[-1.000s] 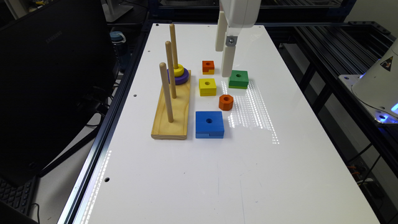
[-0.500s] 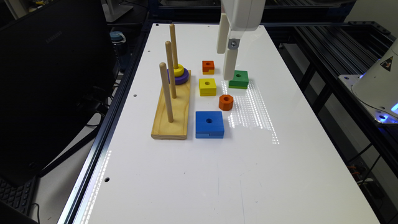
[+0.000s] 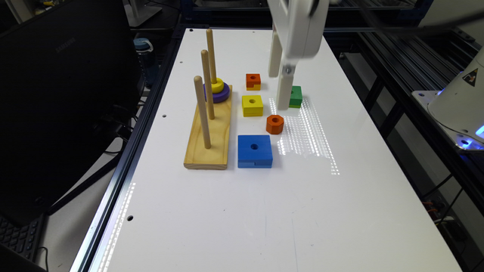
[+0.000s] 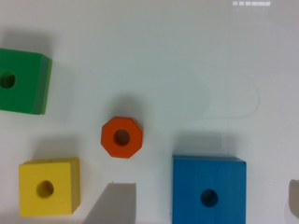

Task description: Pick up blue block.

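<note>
Gripper (image 3: 280,87) drifting nearer since a second ago, spread wide, grasping nothing, hovering by blue block. Blue block (image 3: 255,150) flat on table (image 3: 245,211) beside pegboard (image 3: 210,132), untouched; approach underway.

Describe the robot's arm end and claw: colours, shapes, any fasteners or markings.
The claw hangs from a boxy, glossy white housing with rounded edges. Two long, flat, off-white fingers extend from it as narrow slabs; a small round metal fastener sits at the top of the nearer one. No lettering or cables are visible on the housing. In the wrist view the finger ends look pale grey and blurred, one with a slanted edge.
</note>
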